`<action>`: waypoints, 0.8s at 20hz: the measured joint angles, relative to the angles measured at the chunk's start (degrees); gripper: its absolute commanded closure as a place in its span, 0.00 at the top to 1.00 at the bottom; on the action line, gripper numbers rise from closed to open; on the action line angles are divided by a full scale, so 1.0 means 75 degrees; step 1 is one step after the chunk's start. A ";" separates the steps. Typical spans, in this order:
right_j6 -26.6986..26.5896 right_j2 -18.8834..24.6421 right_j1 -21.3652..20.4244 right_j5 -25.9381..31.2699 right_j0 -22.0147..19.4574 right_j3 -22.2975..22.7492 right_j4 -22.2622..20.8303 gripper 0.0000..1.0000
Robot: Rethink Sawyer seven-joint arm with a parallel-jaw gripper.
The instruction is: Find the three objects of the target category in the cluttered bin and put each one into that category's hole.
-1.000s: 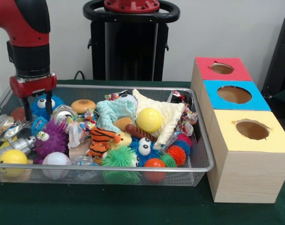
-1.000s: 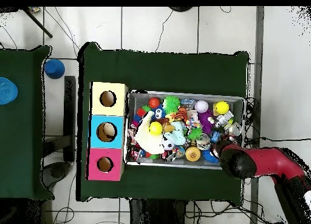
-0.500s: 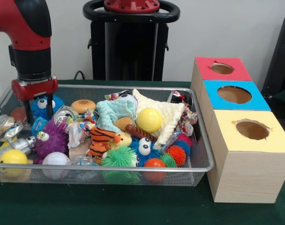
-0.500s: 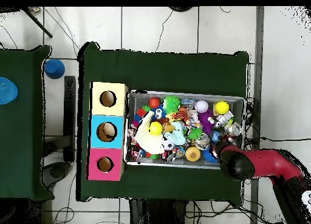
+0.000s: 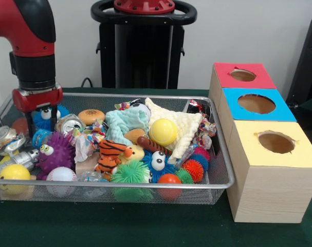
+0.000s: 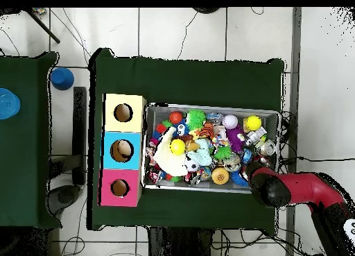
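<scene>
Tool [image 5: 41, 119] is hanging at the back corner of the wire basket [image 5: 145, 184], its two dark fingers spread apart and straddling a small blue-labelled item in front of a fuzzy blue toy with googly eyes [image 5: 47, 114] — nothing is actually gripped from what I can see. In the overhead view the arm is covering that corner, so no help there.

Basket's sitting on the green surface [image 5: 145, 226] and it's packed: a crushed can [image 5: 69, 124] just beside the blue toy, a purple spiky ball with eyes [image 5: 55, 150], a baseball [image 5: 61, 175], a yellow ball [image 5: 163, 131] sitting on a cream cloth [image 5: 184, 127], a tiger plush [image 5: 110, 154]. The three boxes — red [image 5: 243, 76], blue [image 5: 256, 105], yellow [image 5: 275, 144] — are lined up just beside the basket's other end, each with a round hole on top.

I can't tell which category is the target. My read is it's at the picking stage, going for that blue-labelled item. Next it needs to drop lower, close snugly on the item, lift clear of the can, then travel the whole length of the basket to the right hole.
</scene>
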 measured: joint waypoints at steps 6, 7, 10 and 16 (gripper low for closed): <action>0.0000 -0.0052 0.0136 -0.0152 -0.0001 -0.0160 0.0002 1.00; 0.0000 -0.0062 0.0148 -0.0170 0.0000 -0.0186 0.0002 1.00; 0.0000 -0.0090 0.0189 -0.0191 0.0004 -0.0249 0.0003 1.00; 0.0000 -0.0108 0.0226 -0.0191 0.0011 -0.0317 0.0006 0.00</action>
